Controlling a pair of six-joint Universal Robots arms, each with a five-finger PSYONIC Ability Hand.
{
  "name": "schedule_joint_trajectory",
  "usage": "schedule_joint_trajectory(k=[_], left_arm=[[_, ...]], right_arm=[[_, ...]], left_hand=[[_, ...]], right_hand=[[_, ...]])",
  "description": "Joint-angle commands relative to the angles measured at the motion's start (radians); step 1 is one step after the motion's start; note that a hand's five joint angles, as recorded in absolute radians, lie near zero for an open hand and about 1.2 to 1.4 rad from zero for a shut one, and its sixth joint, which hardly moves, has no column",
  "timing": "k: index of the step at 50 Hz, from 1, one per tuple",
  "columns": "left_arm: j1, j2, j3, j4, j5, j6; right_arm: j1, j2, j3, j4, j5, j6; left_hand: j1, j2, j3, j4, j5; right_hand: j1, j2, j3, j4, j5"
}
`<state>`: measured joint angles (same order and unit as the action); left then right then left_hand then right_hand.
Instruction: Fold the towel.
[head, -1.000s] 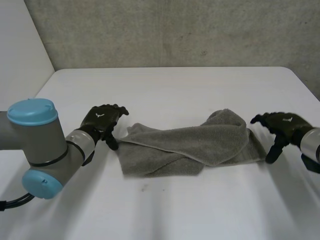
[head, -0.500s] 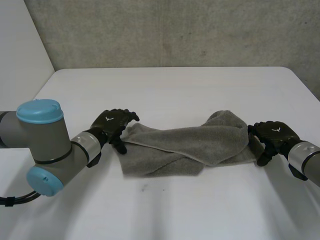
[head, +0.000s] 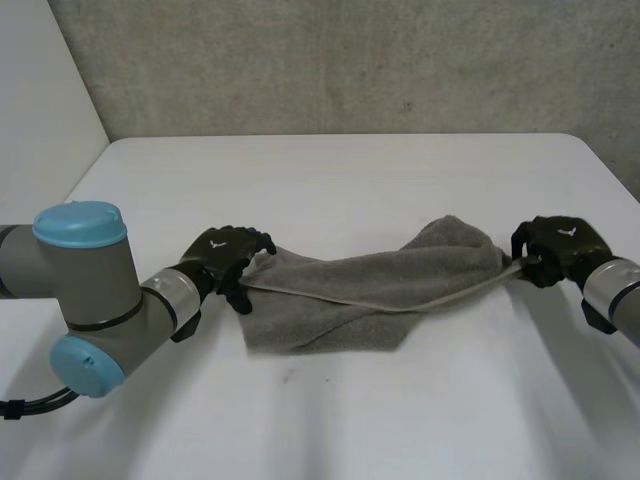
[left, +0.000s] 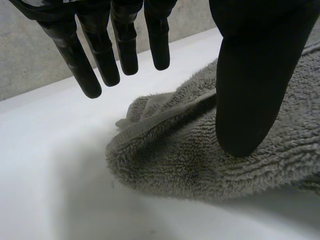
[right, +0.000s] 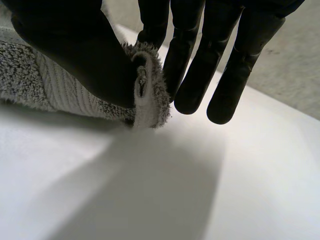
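My right hand (head: 555, 248) pinches the right end of the grey towel (head: 370, 290) between thumb and fingers. The towel lies bunched on the white surface (head: 330, 180). My left hand (head: 222, 255) hangs loose-fingered over its left corner, thumb against the pile. Each hand's back bears a small white mark, unreadable.

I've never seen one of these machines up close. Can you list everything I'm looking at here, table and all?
towel: one, grey, bunched lengthwise across the middle of the table, between the two hands.
table: one, white, under everything.
wall: one, rough grey, behind the table's far edge.
left arm: one, grey with light-blue caps, at the near left.
right arm: one, grey, coming in from the right.
left hand: one, black, at the towel's left end, fingers straight above the corner, thumb over the cloth.
right hand: one, black, pinching the towel's right edge between thumb and fingers.
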<state>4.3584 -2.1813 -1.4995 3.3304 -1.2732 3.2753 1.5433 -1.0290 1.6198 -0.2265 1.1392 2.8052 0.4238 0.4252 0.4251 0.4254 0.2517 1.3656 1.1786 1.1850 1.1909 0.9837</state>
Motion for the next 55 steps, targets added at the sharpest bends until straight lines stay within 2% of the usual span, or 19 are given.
schedule_joint_trajectory(k=[1, 8, 11, 12, 13, 18, 24, 26, 27, 31, 35, 37, 40, 42, 47, 49, 50, 52, 55], left_arm=[[0.000, -0.002, 0.012, -0.051, 0.003, 0.001], [0.000, -0.008, 0.013, -0.055, 0.005, 0.003], [0.001, -0.009, 0.016, -0.051, 0.008, 0.003], [0.000, -0.014, 0.022, -0.051, 0.006, 0.003], [0.000, -0.014, 0.022, -0.051, 0.006, 0.003], [0.001, -0.066, 0.079, -0.046, -0.005, 0.003], [0.000, -0.101, 0.165, -0.048, -0.023, 0.020], [0.000, -0.107, 0.253, -0.046, -0.084, 0.050], [0.000, -0.107, 0.254, -0.046, -0.084, 0.050], [-0.002, -0.098, 0.449, -0.032, -0.181, 0.073], [-0.008, -0.095, 0.611, -0.015, -0.229, 0.067], [-0.011, -0.095, 0.688, -0.009, -0.249, 0.064], [-0.019, -0.092, 0.832, 0.006, -0.304, 0.043], [-0.025, -0.068, 0.903, 0.006, -0.379, -0.009], [-0.033, 0.009, 0.854, -0.012, -0.456, -0.089], [-0.028, 0.086, 0.691, -0.061, -0.471, -0.124], [-0.028, 0.086, 0.690, -0.062, -0.471, -0.124], [-0.025, 0.173, 0.474, -0.101, -0.466, -0.128], [-0.025, 0.215, 0.357, -0.111, -0.466, -0.128]], right_arm=[[-0.055, -0.091, 0.023, -0.004, -0.001, 0.109], [-0.068, -0.094, 0.023, -0.004, 0.002, 0.109], [-0.074, -0.095, 0.025, -0.001, 0.002, 0.108], [-0.072, -0.095, 0.023, 0.001, 0.002, 0.105], [-0.072, -0.097, 0.023, 0.001, 0.004, 0.103], [-0.063, -0.099, 0.006, 0.006, 0.004, 0.097], [-0.062, -0.086, -0.041, 0.003, 0.007, 0.093], [-0.042, -0.074, -0.115, 0.006, 0.020, 0.089], [-0.042, -0.074, -0.115, 0.006, 0.020, 0.089], [0.078, -0.057, -0.303, 0.001, 0.088, 0.096], [0.139, -0.056, -0.445, -0.017, 0.149, 0.102], [0.184, -0.057, -0.567, -0.092, 0.232, 0.111], [0.205, -0.062, -0.603, -0.159, 0.266, 0.125], [0.234, -0.082, -0.618, -0.288, 0.301, 0.151], [0.242, -0.132, -0.575, -0.321, 0.297, 0.157], [0.244, -0.143, -0.546, -0.300, 0.281, 0.155], [0.244, -0.151, -0.520, -0.272, 0.257, 0.155], [0.244, -0.158, -0.491, -0.232, 0.225, 0.152], [0.239, -0.168, -0.439, -0.098, 0.147, 0.149]], left_hand=[[0.075, 0.073, 0.073, 0.073, 0.072], [0.151, 0.149, 0.150, 0.149, 0.148], [0.309, 0.308, 0.308, 0.308, 0.307], [0.437, 0.436, 0.436, 0.436, 0.435], [0.439, 0.437, 0.437, 0.437, 0.436], [0.892, 0.891, 0.891, 0.891, 0.890], [0.972, 0.971, 0.971, 0.971, 0.970], [0.972, 0.971, 0.971, 0.971, 0.970], [0.972, 0.971, 0.971, 0.971, 0.970], [0.972, 0.971, 0.971, 0.971, 0.970], [0.972, 0.971, 0.971, 0.971, 0.970], [0.972, 0.971, 0.971, 0.971, 0.970], [0.972, 0.971, 0.971, 0.971, 0.970], [0.972, 0.971, 0.971, 0.971, 0.970], [0.972, 0.971, 0.971, 0.971, 0.970], [0.972, 0.971, 0.971, 0.971, 0.970], [0.972, 0.971, 0.971, 0.971, 0.970], [0.972, 0.971, 0.971, 0.971, 0.970], [0.972, 0.971, 0.971, 0.971, 0.970]], right_hand=[[0.031, 0.218, 0.211, 0.205, 0.238], [0.031, 0.218, 0.211, 0.205, 0.238], [0.031, 0.218, 0.211, 0.205, 0.238], [0.031, 0.218, 0.211, 0.205, 0.238], [0.031, 0.218, 0.211, 0.205, 0.238], [0.031, 0.218, 0.211, 0.205, 0.238], [0.031, 0.218, 0.211, 0.205, 0.238], [0.031, 0.218, 0.211, 0.205, 0.238], [0.031, 0.218, 0.211, 0.205, 0.238], [0.031, 0.218, 0.211, 0.205, 0.238], [0.031, 0.218, 0.211, 0.205, 0.238], [0.031, 0.218, 0.211, 0.205, 0.238], [0.031, 0.218, 0.211, 0.205, 0.238], [0.031, 0.218, 0.211, 0.205, 0.238], [0.031, 0.218, 0.211, 0.205, 0.238], [0.031, 0.218, 0.211, 0.205, 0.238], [0.031, 0.218, 0.211, 0.205, 0.238], [0.031, 0.218, 0.211, 0.205, 0.238], [0.031, 0.218, 0.211, 0.205, 0.238]])
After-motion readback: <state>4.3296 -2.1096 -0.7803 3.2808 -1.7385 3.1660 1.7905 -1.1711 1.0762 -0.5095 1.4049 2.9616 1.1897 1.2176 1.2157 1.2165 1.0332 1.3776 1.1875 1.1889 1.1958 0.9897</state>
